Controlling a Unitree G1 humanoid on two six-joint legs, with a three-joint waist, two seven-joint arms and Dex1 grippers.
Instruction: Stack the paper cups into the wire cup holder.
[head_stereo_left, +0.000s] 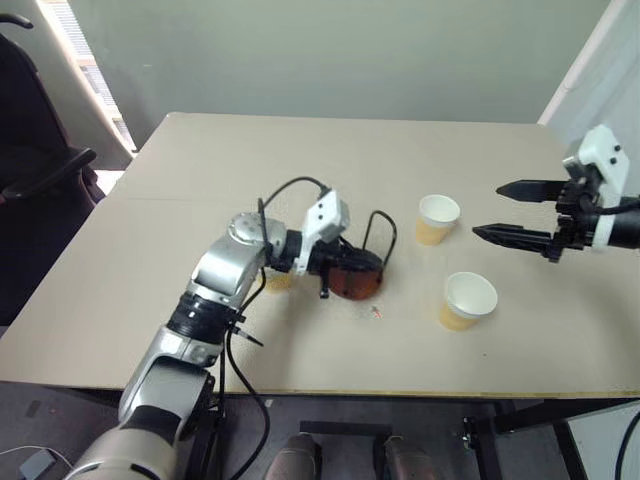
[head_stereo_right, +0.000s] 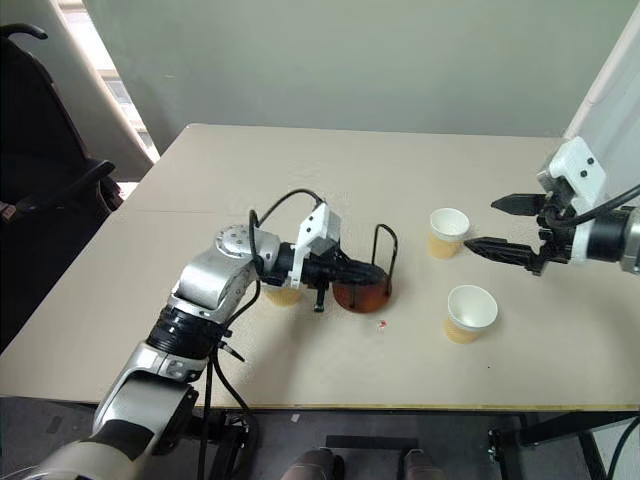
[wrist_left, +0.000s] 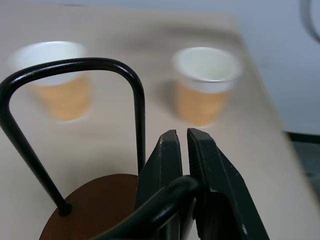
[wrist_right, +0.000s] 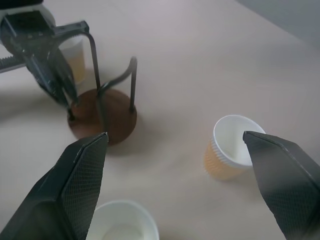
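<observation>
While my left gripper (wrist_left: 182, 150) pinches a loop of the stiff wire cup holder (head_stereo_left: 362, 262), my right gripper (head_stereo_left: 520, 211) hovers spread near the light, crushable paper cups (head_stereo_left: 437, 219), best grasped gently at the rim.

head pair overhead, wrists close — shared table (head_stereo_left: 330, 180)

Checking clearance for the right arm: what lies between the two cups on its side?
Nothing: bare tabletop separates the farther paper cup from the nearer paper cup, seen in the left eye view.
</observation>
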